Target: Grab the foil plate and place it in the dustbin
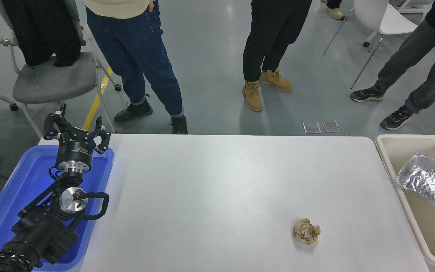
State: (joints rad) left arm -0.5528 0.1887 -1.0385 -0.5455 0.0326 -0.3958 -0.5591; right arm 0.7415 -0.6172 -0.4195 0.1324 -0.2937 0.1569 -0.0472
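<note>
Foil plate (429,184) in the air over the dustbin (387,140), tilted, toward its far side, partly cut off by the picture's right edge. Right claw out of view. Judged from this: pick done, drop not yet finished, task nearly complete, with nothing left beyond getting the plate down into the bin and pulling the working arm clear.

Right arm nowhere in view, so no telling whether its claw is spread or closed, or whether anything is held.

Left of the bin, on the white table (217,170): a small crumpled paper ball (306,231), well apart from the bin's rim, untouched and no part of this job.

Far left of the bin, across the table: left gripper (77,130) parked above a blue tray (10,192), fingers spread wide, holding nothing.

Beyond the bin and table, on the grey floor: three standing people, seen as legs only, in blue jeans (136,60), black trousers (270,37) and grey trousers (417,60), plus a grey chair (53,77) and a white chair (385,17).
</note>
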